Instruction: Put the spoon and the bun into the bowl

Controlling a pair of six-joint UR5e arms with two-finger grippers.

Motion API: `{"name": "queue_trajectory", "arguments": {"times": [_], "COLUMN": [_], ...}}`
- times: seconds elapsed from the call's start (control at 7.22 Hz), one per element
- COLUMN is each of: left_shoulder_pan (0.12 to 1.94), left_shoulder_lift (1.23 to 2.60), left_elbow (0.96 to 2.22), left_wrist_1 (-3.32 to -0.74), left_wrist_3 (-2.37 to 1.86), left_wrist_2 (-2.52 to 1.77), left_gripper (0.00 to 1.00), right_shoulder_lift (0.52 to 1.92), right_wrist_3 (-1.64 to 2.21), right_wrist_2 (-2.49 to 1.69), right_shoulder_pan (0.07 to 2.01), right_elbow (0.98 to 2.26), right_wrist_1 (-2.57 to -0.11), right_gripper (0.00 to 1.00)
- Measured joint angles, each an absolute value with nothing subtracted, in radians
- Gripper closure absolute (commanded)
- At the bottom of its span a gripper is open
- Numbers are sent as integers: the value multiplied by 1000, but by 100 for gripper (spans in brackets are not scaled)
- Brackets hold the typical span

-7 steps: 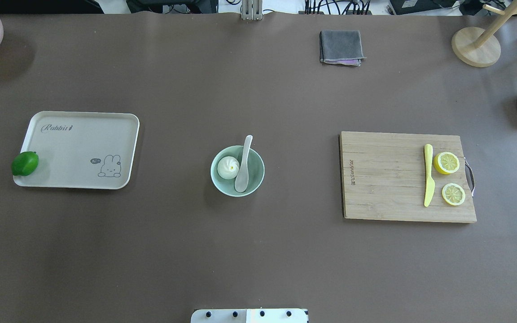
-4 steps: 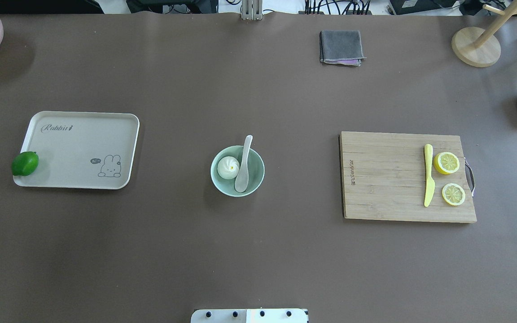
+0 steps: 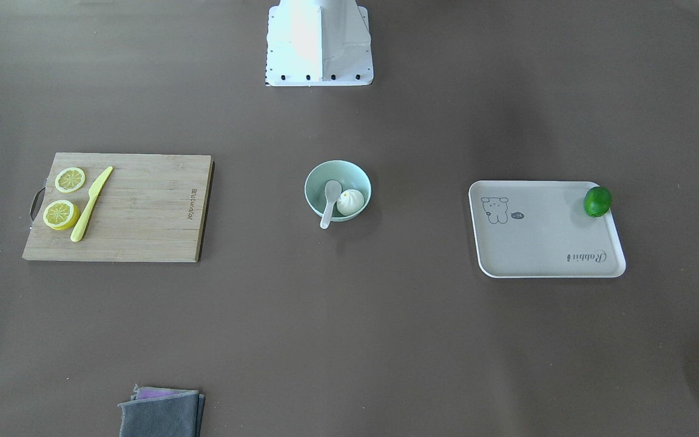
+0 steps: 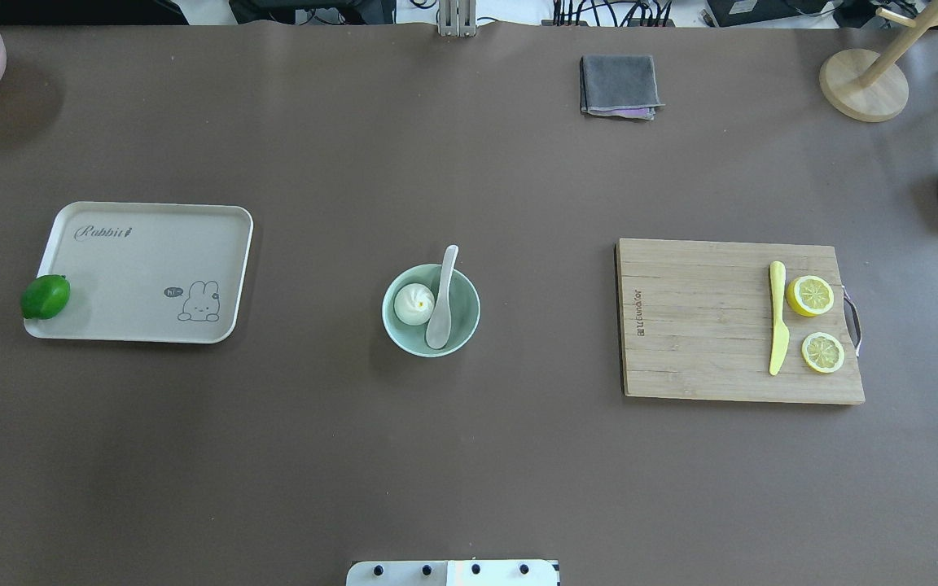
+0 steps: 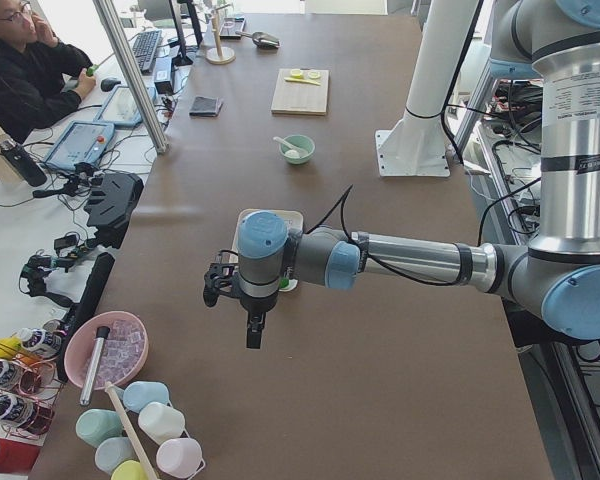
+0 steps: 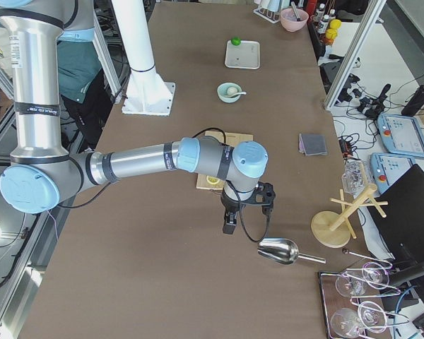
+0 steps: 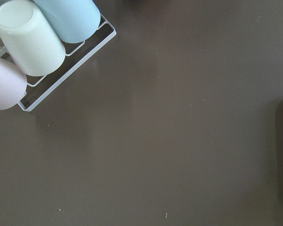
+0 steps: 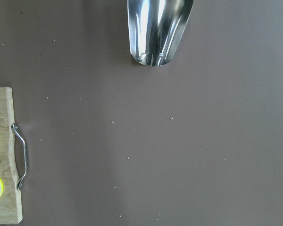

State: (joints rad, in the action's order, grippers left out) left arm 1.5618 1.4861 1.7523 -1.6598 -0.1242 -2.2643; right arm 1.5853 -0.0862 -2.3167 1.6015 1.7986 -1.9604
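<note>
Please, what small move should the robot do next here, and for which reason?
Probably none: I would hold both arms where they are. The bun lies inside the bowl, and the spoon has its scoop in it too, handle leaning over the rim. The left arm and right arm are well away from the bowl.

Spoon (image 4: 442, 298), bun (image 4: 414, 304) inside bowl (image 4: 469, 313)
</note>
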Motion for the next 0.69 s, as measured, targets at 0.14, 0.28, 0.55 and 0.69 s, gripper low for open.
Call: {"name": "queue_trajectory", "arguments": {"times": [0.14,0.28,0.55,0.69], "left_shoulder_pan": [1559,1558,1557,1557], "left_shoulder_lift": [1487,1488,1487,1487], "left_elbow": [1753,1752,1752,1752], "left_wrist_1": [-1659,-1661,-1665,-1666], "left_wrist_3": [-124,-124,-124,-124], "left_wrist_2": [-2264,-2265,-2266,-2267], "left_gripper": [2,2,2,2], "right_shoulder_lift": [1588,1592,1596,1596], "right_wrist_3": [-87,-86,-86,-86], "right_wrist_2": [-2317,-2318,-2318,-2317], "right_shoulder_pan": [1601,1601,1601,1602], "right_elbow": [1798,1798,1797,1792], "right_wrist_1": [-1960,-1960,-1960,-1960], "right_gripper": [0,0,0,0]}}
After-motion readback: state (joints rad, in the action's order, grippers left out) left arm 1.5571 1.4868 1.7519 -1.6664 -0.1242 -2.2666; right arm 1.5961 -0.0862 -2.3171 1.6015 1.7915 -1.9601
